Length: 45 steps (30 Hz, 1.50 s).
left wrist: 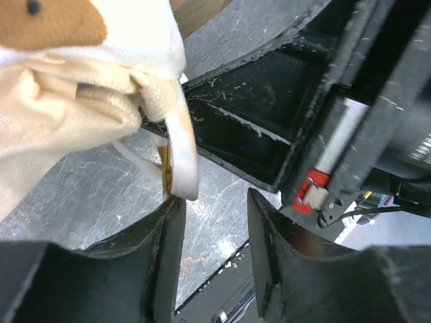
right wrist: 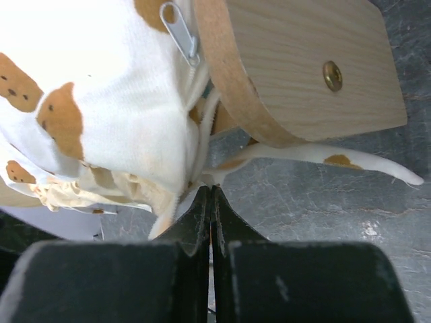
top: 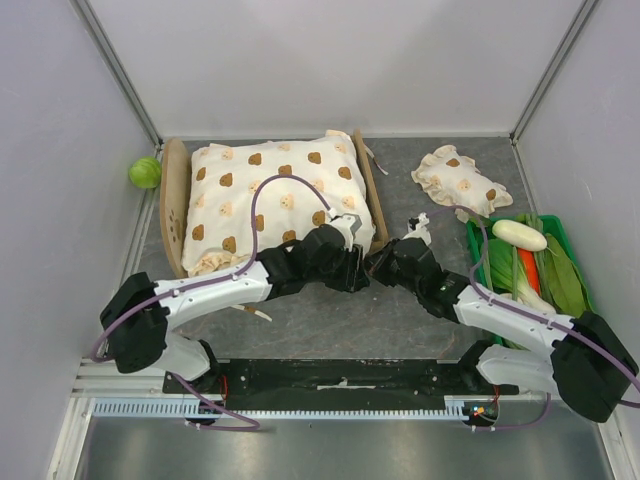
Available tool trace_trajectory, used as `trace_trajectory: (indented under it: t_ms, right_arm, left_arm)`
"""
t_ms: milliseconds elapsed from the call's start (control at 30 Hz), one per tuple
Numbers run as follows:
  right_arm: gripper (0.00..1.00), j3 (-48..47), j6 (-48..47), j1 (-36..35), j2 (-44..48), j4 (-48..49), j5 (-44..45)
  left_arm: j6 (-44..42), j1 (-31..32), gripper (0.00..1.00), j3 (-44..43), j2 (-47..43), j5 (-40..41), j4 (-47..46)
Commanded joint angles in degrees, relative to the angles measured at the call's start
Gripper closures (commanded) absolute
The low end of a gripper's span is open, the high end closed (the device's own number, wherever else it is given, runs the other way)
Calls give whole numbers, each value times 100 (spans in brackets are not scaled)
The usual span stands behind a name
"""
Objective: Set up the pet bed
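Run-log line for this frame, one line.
cushion: on pet bed | pillow: on table | left gripper: open by cushion | right gripper: shut, tips at cushion tie

No text or labels readable — none anywhere.

Top external camera is looking down over the arm bases onto the table (top: 330,320); both wrist cameras are closely viewing the same cushion (top: 300,165) corner beside the pet bed (right wrist: 303,67).

The pet bed (right wrist: 296,101) is smooth, pale, matt wood with a brassy metal screw (right wrist: 331,75). On it, the cushion (top: 280,195) is soft woven cloth with a shiny metal zip pull (right wrist: 180,30). Under it, the worktop (top: 330,310) looks matt, grey and marbled.
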<state>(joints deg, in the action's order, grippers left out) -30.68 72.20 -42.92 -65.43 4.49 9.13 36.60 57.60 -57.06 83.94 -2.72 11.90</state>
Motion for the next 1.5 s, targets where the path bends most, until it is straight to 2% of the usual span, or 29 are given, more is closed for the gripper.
trace_trajectory:
  t_ms: [0,300,467,700,967,1100,1467]
  right_arm:
    - [100,211,-110,-15,74,51,99]
    - [100,264,-57,-24,-128,386,-113]
    - [100,211,-75,-15,-207,438,-218]
    - [100,211,-110,-15,-198,447,-253]
    - [100,238,-128,-15,-146,421,-253]
    - [100,237,-128,-15,-137,430,-271]
    - [100,220,-163,-24,-75,395,-289]
  left_arm:
    - [23,23,50,151,-606,237,-188]
    - [14,23,47,344,-915,255,-136]
    - [365,23,46,660,-1081,852,84]
    - [638,23,47,1144,-1029,878,-205]
    - [735,14,53,951,-660,1054,-549]
    - [813,14,61,758,-449,1037,-461]
    - [989,-39,62,793,-370,870,-795]
